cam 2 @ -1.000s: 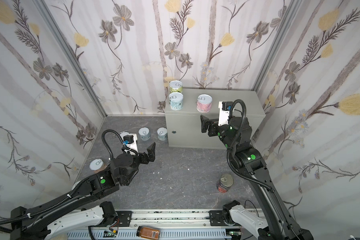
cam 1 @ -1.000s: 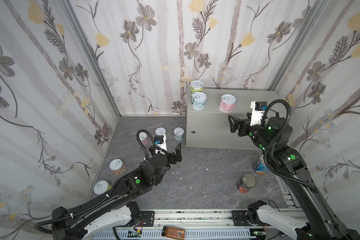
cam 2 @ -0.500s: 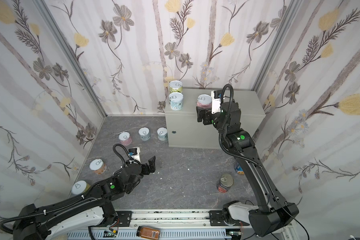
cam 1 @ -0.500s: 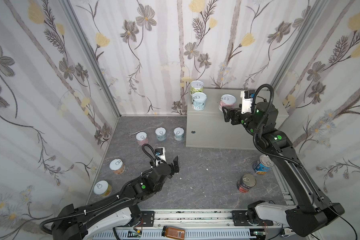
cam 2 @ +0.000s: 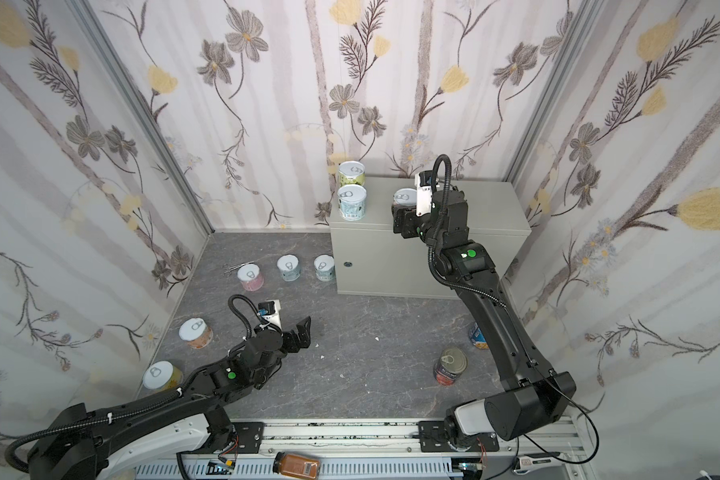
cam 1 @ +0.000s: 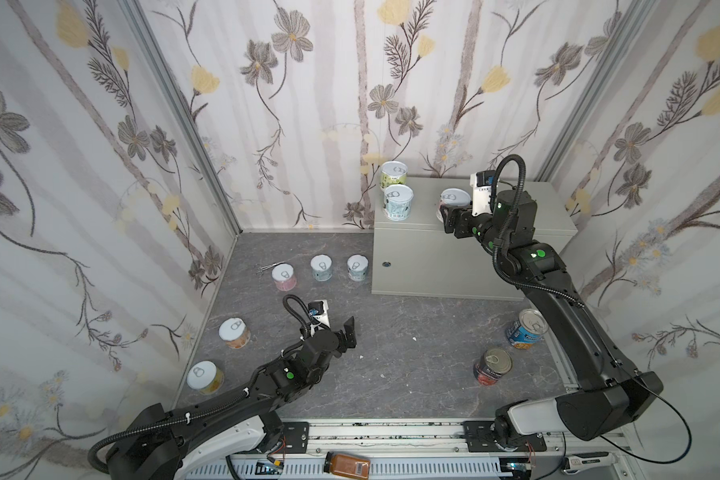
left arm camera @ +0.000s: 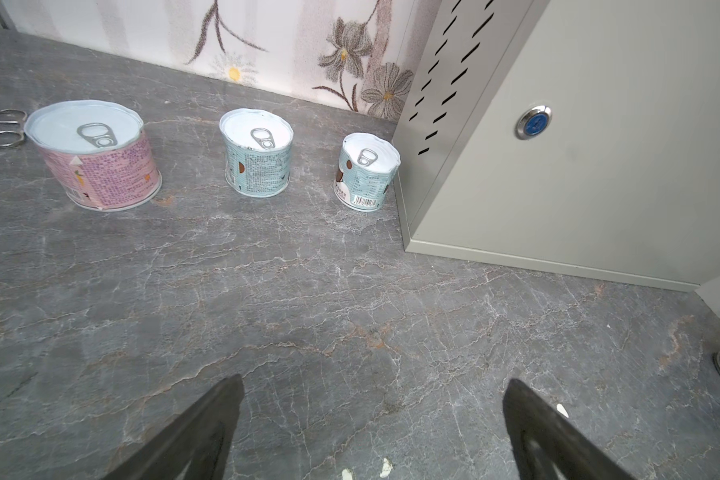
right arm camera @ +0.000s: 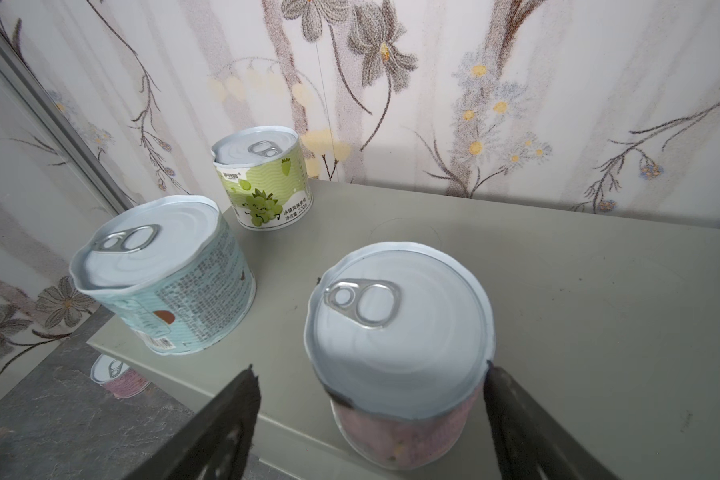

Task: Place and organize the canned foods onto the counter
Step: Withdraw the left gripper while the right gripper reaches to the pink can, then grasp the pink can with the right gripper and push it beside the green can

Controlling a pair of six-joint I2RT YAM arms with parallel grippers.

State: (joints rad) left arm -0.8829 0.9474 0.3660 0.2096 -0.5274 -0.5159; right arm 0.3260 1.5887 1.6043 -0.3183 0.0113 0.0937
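Pink-labelled can (right arm camera: 395, 332) stands upright near the front edge of the counter (right arm camera: 599, 311), long axis vertical, pull-tab lid up, right between the jaws of the right gripper (right arm camera: 371, 370); these stand apart, one touching the can's side, the other clear of it, so nothing is clamped. Left gripper (left arm camera: 371, 386), jaws wide and empty, hangs low over the floor (left arm camera: 308, 291), far from it.

Both top views look steeply down from high on the near side, far off, sharing the whole scene. Each wrist camera peers from close behind its claw. Ahead of the left claw (left arm camera: 373, 378) stands the front of the counter (left arm camera: 599, 145), and under the right claw (right arm camera: 370, 368) lies its top.
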